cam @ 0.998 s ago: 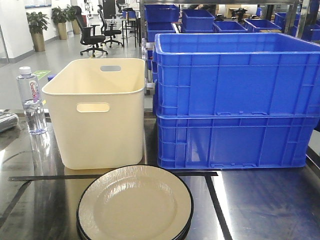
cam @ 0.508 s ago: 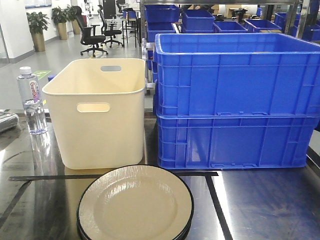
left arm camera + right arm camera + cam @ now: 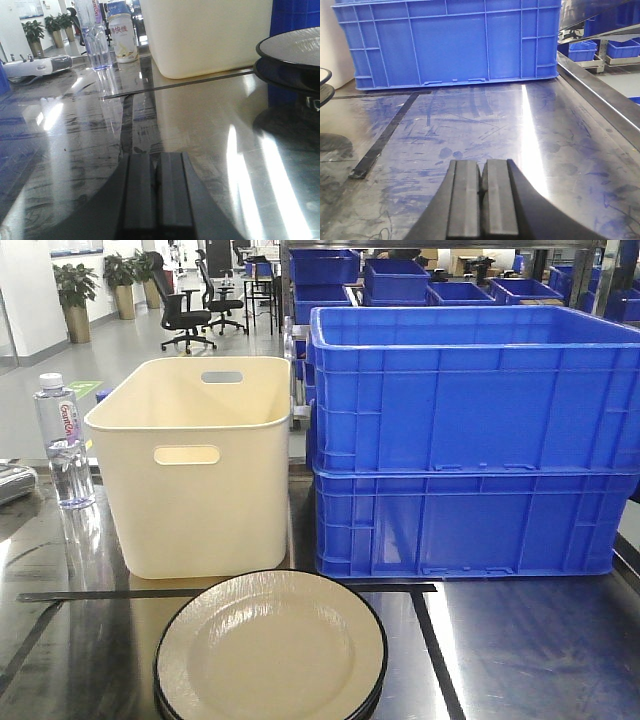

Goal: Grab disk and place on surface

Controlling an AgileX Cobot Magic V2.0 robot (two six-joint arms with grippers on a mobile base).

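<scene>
A cream disk [image 3: 270,645] with a black rim tops a short stack of disks at the front of the surface [image 3: 520,640], a dark glossy table top with black tape lines. The left wrist view catches that stack [image 3: 292,52] at its right edge. My left gripper [image 3: 157,162] hovers low over the surface, shut and empty, well to the left of the stack. My right gripper [image 3: 483,169] is also shut and empty over the surface [image 3: 470,125], and a sliver of the stack [image 3: 324,82] shows at the far left of its view. Neither gripper appears in the front view.
A cream plastic bin [image 3: 195,465] stands behind the stack. Two stacked blue crates [image 3: 470,440] stand to its right. A water bottle [image 3: 62,440] stands at the back left, with a small drink bottle [image 3: 122,37] and a white device [image 3: 37,65] nearby. A raised rail [image 3: 600,95] lines the table's right edge.
</scene>
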